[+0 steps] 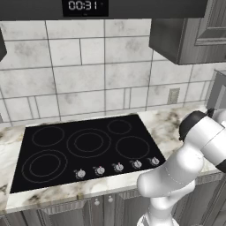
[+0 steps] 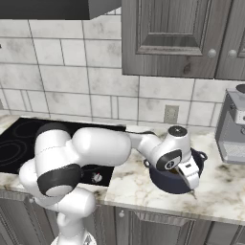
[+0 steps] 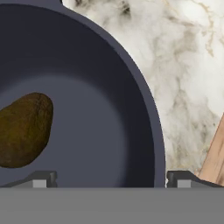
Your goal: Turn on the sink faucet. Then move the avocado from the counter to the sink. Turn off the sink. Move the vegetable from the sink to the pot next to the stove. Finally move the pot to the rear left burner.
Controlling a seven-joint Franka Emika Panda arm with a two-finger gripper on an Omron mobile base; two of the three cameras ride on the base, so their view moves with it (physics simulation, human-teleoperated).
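The dark blue-grey pot (image 2: 167,181) stands on the marble counter (image 2: 136,189) just right of the black stove (image 1: 88,143). In the hand view the brownish-olive avocado (image 3: 24,129) lies on the pot's floor (image 3: 87,131), at the left. My gripper (image 2: 190,181) hangs over the pot's near-right rim (image 3: 151,113). It is open, with one fingertip (image 3: 43,178) over the inside of the pot and the other (image 3: 179,178) outside the wall, so the rim runs between them. The rear left burner (image 1: 47,135) is bare. Sink and faucet are out of view.
A grey appliance (image 2: 233,128) stands on the counter right of the pot. A wooden edge (image 3: 214,162) shows below the marble, past the counter's edge. The stove knobs (image 1: 118,167) line its front edge. Wall cabinets (image 2: 177,38) hang above.
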